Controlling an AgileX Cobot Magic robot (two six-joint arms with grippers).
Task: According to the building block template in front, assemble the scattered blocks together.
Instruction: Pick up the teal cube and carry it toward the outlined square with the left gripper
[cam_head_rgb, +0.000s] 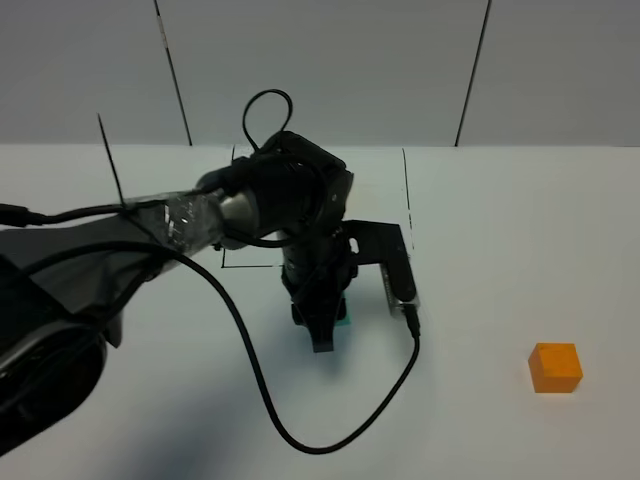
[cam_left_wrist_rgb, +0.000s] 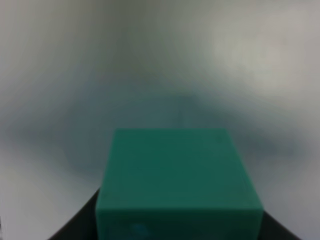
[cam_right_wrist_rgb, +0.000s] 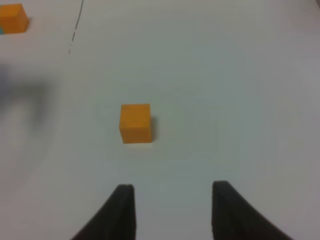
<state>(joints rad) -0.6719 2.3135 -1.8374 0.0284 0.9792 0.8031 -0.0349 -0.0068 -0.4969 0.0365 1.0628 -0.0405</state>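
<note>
Pinched between the left fingers (cam_left_wrist_rgb: 80, 225), the teal cube (cam_left_wrist_rgb: 179, 180) is held at mid-frame above the table (cam_head_rgb: 500, 250) in the high view. The right fingers (cam_right_wrist_rgb: 125, 210) stand spread apart. Beyond them lies the orange cube (cam_right_wrist_rgb: 135, 123), with the template bar (cam_right_wrist_rgb: 12, 18) at the frame's upper left.

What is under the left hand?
A teal cube, gripped by the left hand; the high view shows only a sliver. The hand covers the rest and the table beneath.
</note>
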